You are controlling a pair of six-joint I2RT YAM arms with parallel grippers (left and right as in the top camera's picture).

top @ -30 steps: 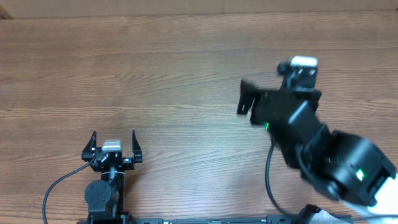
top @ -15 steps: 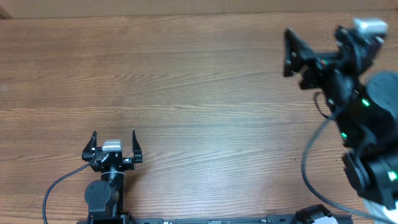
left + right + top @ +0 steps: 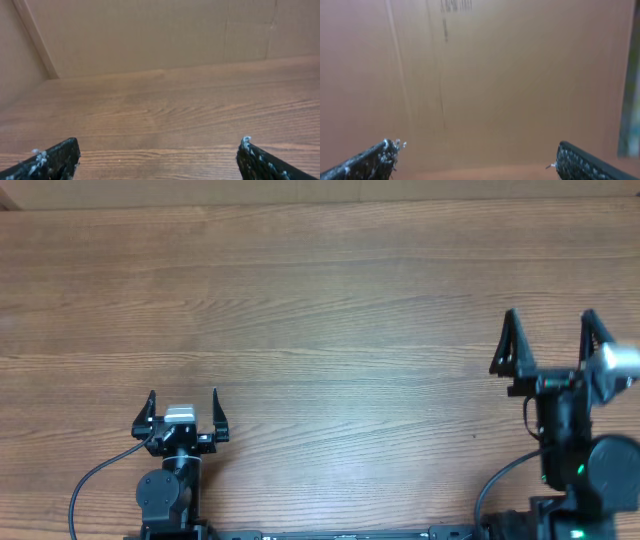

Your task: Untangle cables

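**Fingers spread wide on both arms, nothing held**

Fingers of the left gripper stand fully apart, tips pointing toward the far edge of the wooden table. Only bare wood lies between them. No contact with anything.

Left wrist view: both finger tips show at the bottom corners, with whitish flecks on their inner pads. Ahead is wood grain running up to a cardboard wall.

Right gripper sits at the right side of the table, well apart from the left one. Its jaws are likewise at full spread and nothing is pinched. It points the same way, toward the far edge.

Right wrist view: finger tips low in the corners, flecked the same. They face a blurred brown flat surface with faint dark print near the top.

Cables: location and look cannot be told from the three views.

Other: a thick black lead curves off the left arm's base. A similar one runs by the right arm's base. A green light shows on the right arm.
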